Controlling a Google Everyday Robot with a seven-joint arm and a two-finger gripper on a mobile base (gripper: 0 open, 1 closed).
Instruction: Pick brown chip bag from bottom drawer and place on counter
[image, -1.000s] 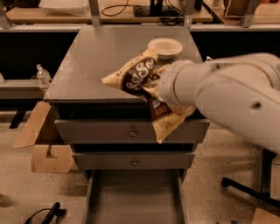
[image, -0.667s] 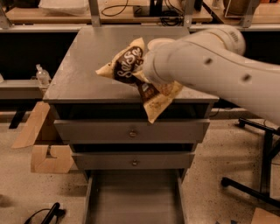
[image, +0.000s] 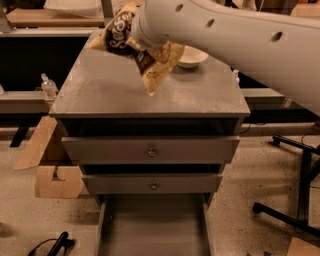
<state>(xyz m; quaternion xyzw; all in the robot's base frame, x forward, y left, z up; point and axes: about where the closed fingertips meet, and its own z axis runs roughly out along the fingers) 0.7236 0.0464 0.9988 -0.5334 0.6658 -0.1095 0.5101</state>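
The brown chip bag (image: 152, 67), tan with a dark brown panel and white script, hangs tilted in the air over the back middle of the counter (image: 115, 97). My gripper (image: 136, 48) sits at the end of the big white arm that comes in from the upper right. It is shut on the bag's middle, and its fingers are mostly hidden by the wrist and the bag. The bag is clear of the counter top. The bottom drawer (image: 152, 232) is pulled open below, and its grey tray shows nothing inside.
A white bowl (image: 194, 56) stands at the counter's back right, just right of the bag. Two upper drawers with round knobs (image: 151, 152) are slightly ajar. Cardboard pieces (image: 45, 167) and a bottle (image: 48, 85) are at the left. A black chair base (image: 295, 202) is at the right.
The arm has carried the bag up from the counter's front edge and back over the counter top, left of the bowl. The bag stays in the grip.
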